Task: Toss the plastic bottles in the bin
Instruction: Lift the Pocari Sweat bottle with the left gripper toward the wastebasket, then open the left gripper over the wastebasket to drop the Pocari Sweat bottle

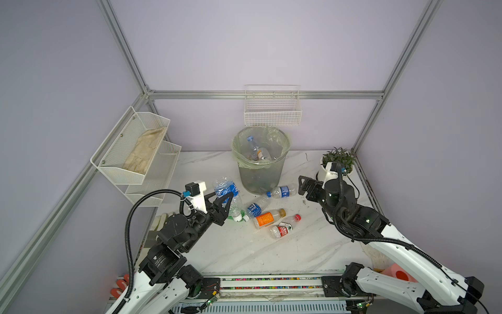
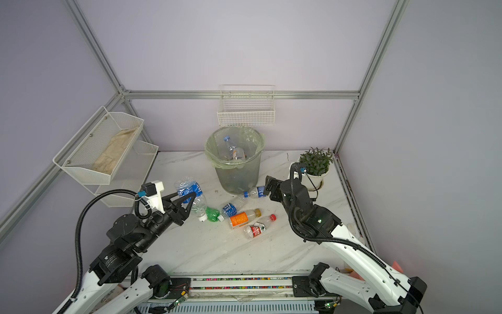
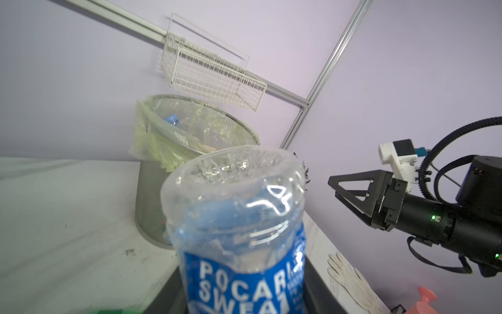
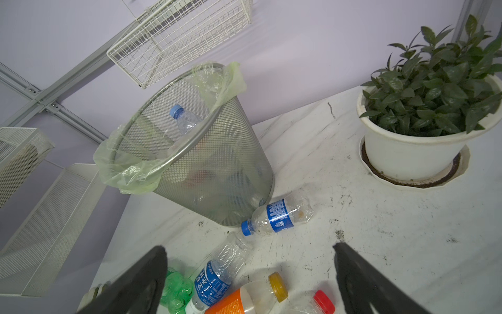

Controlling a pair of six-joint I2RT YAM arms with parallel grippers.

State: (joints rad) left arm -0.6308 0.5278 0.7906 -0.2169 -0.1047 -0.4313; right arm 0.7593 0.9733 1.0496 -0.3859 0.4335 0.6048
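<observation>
Bottles (image 1: 253, 144) inside grey mesh bin (image 1: 261, 178)

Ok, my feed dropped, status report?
Left gripper shut on Pocari bottle, short of bin. Right gripper open, empty. Nothing between bottle and bin.

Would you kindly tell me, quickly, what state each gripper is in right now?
Left gripper: closed on the large blue-labelled bottle.
Right gripper: open, holding nothing.
</observation>
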